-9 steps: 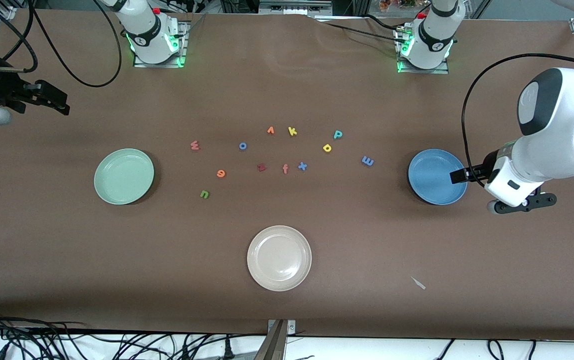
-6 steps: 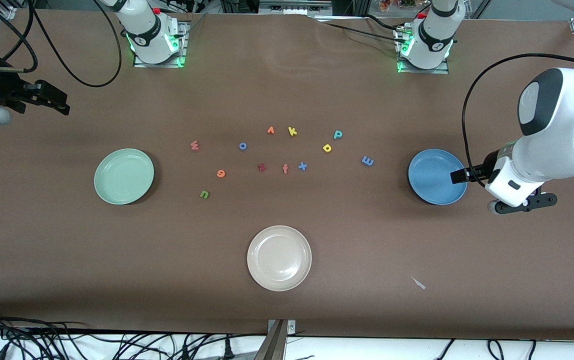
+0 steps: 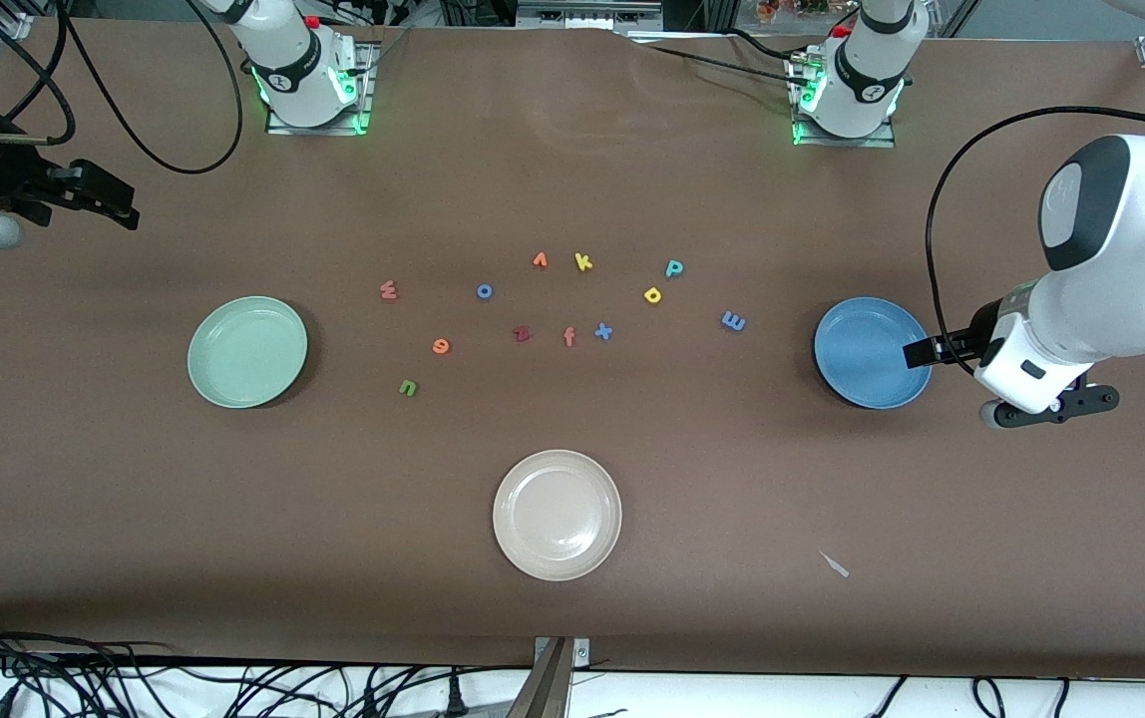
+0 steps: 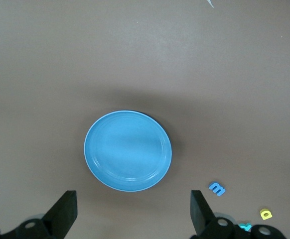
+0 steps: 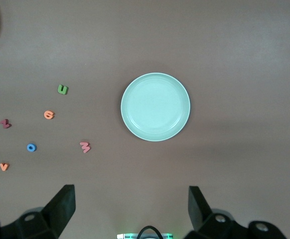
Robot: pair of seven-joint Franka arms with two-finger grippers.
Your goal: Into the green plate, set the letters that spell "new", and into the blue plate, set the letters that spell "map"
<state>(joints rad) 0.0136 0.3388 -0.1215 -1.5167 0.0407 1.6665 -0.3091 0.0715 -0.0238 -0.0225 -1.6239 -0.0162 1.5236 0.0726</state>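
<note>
Scattered flat on the counter, the foam letters look light and soft; pinch across their edges. Both jaws gape empty.

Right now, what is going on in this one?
Nothing is being handled yet. The left gripper hangs with open jaws over the blue plate; the right gripper waits, open, at its end of the table. Both that plate and the green plate hold nothing, and the letters lie scattered on the table between them.
</note>
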